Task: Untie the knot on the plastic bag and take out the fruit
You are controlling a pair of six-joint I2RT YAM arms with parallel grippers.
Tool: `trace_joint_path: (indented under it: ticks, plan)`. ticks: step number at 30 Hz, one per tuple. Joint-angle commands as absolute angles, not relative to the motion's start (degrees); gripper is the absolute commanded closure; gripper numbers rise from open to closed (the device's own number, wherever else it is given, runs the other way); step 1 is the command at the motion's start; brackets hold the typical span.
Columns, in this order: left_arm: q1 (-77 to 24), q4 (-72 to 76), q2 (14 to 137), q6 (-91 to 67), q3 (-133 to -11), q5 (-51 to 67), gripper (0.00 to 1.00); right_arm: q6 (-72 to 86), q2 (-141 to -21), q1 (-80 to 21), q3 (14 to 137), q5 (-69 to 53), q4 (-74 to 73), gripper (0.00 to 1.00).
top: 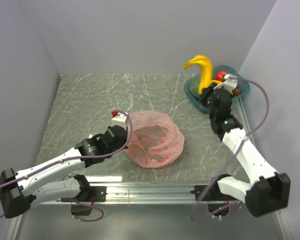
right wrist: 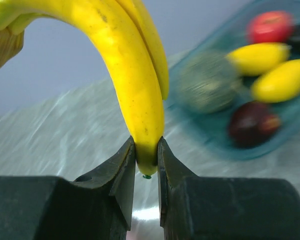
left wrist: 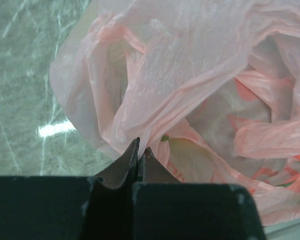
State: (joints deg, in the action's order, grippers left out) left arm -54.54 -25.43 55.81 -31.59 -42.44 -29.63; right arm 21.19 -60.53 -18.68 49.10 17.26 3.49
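Note:
The pink plastic bag lies crumpled and open on the table's middle. My left gripper is shut on a fold of the bag's left edge; the wrist view shows its jaws pinching thin pink plastic, with the grey-green table showing through the bag. No knot shows. My right gripper is shut on the tip of a yellow banana bunch and holds it above the teal tray. In the right wrist view the banana bunch rises from between the fingers.
The teal tray holds two yellow ovals, a red apple, a dark red fruit and a dull-green round melon. Grey walls close in the table on three sides. A metal rail runs along the front edge.

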Motion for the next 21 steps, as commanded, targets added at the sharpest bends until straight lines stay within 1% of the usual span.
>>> trace_joint_path:
  ticks: [1,3,6,8,12,13,14,15,16,17,18,19,20,21]
  plan:
    - [-54.3,-25.9,54.3,-24.8,-46.8,-27.2,0.99,26.6,-67.8,-9.1,56.6,23.2,0.4,1.00]
    - [-54.2,-25.0,53.9,-21.6,-46.5,-26.5,1.00,27.7,-74.7,-4.2,60.6,23.5,-1.6,1.00]
    - [-53.7,-22.1,53.2,-19.5,-44.2,-26.5,1.00,28.9,-83.4,-0.3,66.2,24.1,-1.8,1.00]
    - [-52.9,-20.4,52.9,-19.2,-43.1,-26.0,0.99,29.2,-89.7,1.3,69.3,25.0,-2.9,1.00]
    - [-47.8,-18.5,52.8,-19.3,-41.8,-21.8,0.99,30.4,-99.7,3.5,79.3,25.8,-6.2,1.00]
    - [-46.9,-18.2,52.6,-19.3,-41.7,-18.8,0.99,30.1,-101.3,3.8,80.7,25.3,-6.5,0.99]
    - [-46.1,-17.8,52.6,-19.4,-41.7,-17.5,0.99,29.5,-103.9,3.9,81.9,25.1,-7.0,0.94]
    - [-44.6,-17.3,52.4,-19.8,-41.7,-16.3,0.99,29.4,-104.9,3.9,84.2,25.4,-7.6,0.74]
    - [-43.9,-17.1,52.2,-19.8,-41.7,-14.4,0.99,28.6,-105.6,3.9,85.0,25.4,-8.0,0.60]
    - [-43.2,-16.8,52.0,-20.2,-41.6,-13.5,0.99,28.1,-106.1,3.9,85.7,24.6,-8.4,0.49]
    - [-41.9,-16.4,51.9,-20.3,-41.6,-12.5,0.99,27.3,-106.1,3.9,86.3,24.5,-8.8,0.34]
    - [-41.1,-16.3,51.8,-20.5,-41.5,-11.8,0.99,26.9,-105.6,3.8,86.6,24.2,-9.0,0.29]
    - [-40.5,-16.2,51.7,-20.7,-41.5,-9.9,0.99,26.5,-104.5,3.6,86.5,23.6,-9.5,0.25]
    - [-39.2,-15.8,51.4,-21.0,-41.4,-9.0,0.98,25.8,-103.8,3.5,85.9,23.1,-9.8,0.19]
